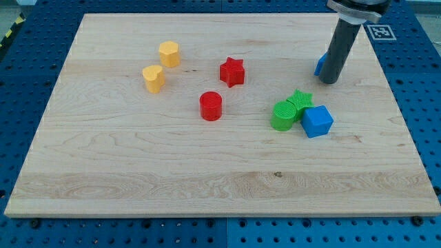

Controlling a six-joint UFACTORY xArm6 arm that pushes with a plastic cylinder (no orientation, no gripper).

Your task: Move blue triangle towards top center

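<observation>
**Blue triangle mostly hidden behind our rod near the tabletop's top right**

We carry no claw, so there is no wide, narrow or holding state to tell; our arm ends in a dark rod, and my tip (329, 81) rests on the tabletop (138, 186) close to the top right corner.

The blue triangle (320, 65) sits just at the view's left of the rod, touching it or very nearly so; we cannot tell which. Only a small blue sliver shows past the rod.

Towards the top centre, the ground to the view's left of the triangle lies open for a stretch. The nearest thing on that side is the red star (232, 71), well apart from the triangle and lower than the top edge. Below it stands the red cylinder (211, 106). Further left, nearer the top left corner, are two yellow blocks: a yellow hexagon-like block (169, 53) and a yellow heart-like block (153, 78), near each other.

Below the tip, towards the right edge, three blocks huddle together: a green star (300, 100), a green cylinder (282, 115) touching it, and a blue cube (318, 121) touching the green star.

The triangle's pointing direction and long axis cannot be made out, as the rod covers most of it.
</observation>
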